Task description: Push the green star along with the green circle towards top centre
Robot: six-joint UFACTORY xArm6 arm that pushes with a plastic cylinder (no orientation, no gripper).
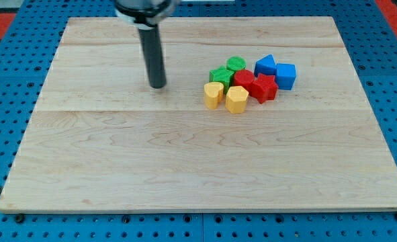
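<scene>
Here my tip (pixel 157 85) rests on the pale wooden table (pixel 185 161), well left of the clustered blocks; there are no jaws. The green star (pixel 219 75) touches the green circle (pixel 236 64), beside red, yellow and blue blocks whose shapes blur

Rod (pixel 152 54): upper part cut off by top edge of frame.
Green star (pixel 220 74): lower points hidden behind yellow blocks (pixel 236 99).
Green circle (pixel 236 64): partly hidden by red blocks (pixel 244 80).
Counter (pixel 84 168): bottom corners distinct.
</scene>
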